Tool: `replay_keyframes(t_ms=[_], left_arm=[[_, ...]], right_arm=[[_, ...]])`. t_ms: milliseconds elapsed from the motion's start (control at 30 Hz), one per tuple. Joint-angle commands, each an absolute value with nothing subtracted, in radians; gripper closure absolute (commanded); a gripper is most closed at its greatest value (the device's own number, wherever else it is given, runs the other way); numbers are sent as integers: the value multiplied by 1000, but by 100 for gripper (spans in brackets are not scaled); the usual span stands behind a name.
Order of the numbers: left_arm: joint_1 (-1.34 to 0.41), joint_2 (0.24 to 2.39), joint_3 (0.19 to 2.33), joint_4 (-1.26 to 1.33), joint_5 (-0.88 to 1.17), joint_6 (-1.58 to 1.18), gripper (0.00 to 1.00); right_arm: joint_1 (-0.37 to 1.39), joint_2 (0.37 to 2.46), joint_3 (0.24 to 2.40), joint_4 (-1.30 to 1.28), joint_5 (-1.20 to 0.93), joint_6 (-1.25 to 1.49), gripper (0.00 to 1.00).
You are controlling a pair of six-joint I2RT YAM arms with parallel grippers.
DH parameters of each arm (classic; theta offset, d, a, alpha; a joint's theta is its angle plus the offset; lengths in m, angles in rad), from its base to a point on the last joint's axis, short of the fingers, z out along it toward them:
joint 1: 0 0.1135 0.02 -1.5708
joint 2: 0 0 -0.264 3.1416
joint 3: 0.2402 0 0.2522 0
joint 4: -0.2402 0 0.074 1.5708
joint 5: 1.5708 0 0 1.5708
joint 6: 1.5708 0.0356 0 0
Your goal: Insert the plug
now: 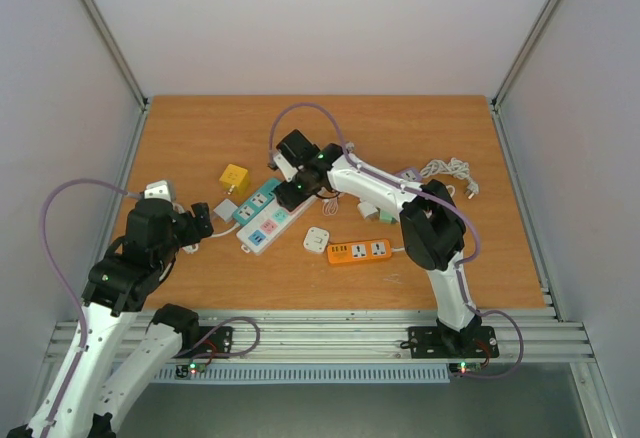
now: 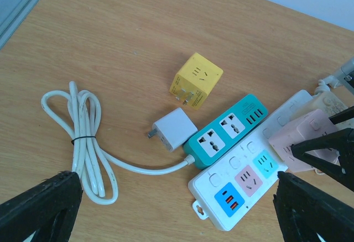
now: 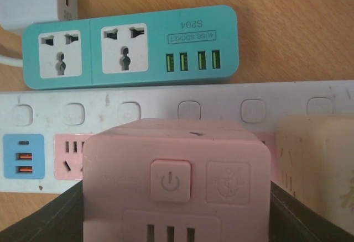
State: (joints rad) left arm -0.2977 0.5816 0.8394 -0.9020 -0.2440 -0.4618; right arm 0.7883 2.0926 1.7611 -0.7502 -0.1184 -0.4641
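Pink plug [image 3: 176, 181] clamped in right gripper [image 3: 177, 222], over white power strip [image 3: 221, 109]

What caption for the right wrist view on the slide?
Right wrist view: pink adapter gripped over the white power strip, teal USB strip beyond.

We take the long power strip [image 1: 266, 230] as our mark; it runs slantwise near the middle of the table [image 1: 200, 128]. The short strip [image 1: 255, 201] lies along its left side, touching it. Farther left and back from the long strip sits the cube adapter [image 1: 235, 178]. The wall charger [image 2: 175, 129] lies near the long strip's left, by the short strip's corded end. The coiled cable [image 2: 83, 148] lies well apart, farther left. Over the long strip's far part sits the plug block [image 3: 177, 181], with another block [image 3: 315, 164] just beside it. Right of the long strip lies a small square adapter [image 1: 317, 240], then a flat strip [image 1: 358, 251].
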Motion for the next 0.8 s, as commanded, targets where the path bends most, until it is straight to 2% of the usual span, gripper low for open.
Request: replay_keyframes(t_ms=[0, 367, 767], left_arm=[[-296, 582, 830, -890, -261, -449, 5], [-295, 593, 830, -890, -258, -451, 5], [-296, 594, 830, -891, -261, -451, 5]], right_arm=[[775, 2078, 1804, -755, -119, -448, 61], [774, 2150, 1795, -765, -98, -452, 60], [773, 2177, 1788, -821, -190, -402, 58]])
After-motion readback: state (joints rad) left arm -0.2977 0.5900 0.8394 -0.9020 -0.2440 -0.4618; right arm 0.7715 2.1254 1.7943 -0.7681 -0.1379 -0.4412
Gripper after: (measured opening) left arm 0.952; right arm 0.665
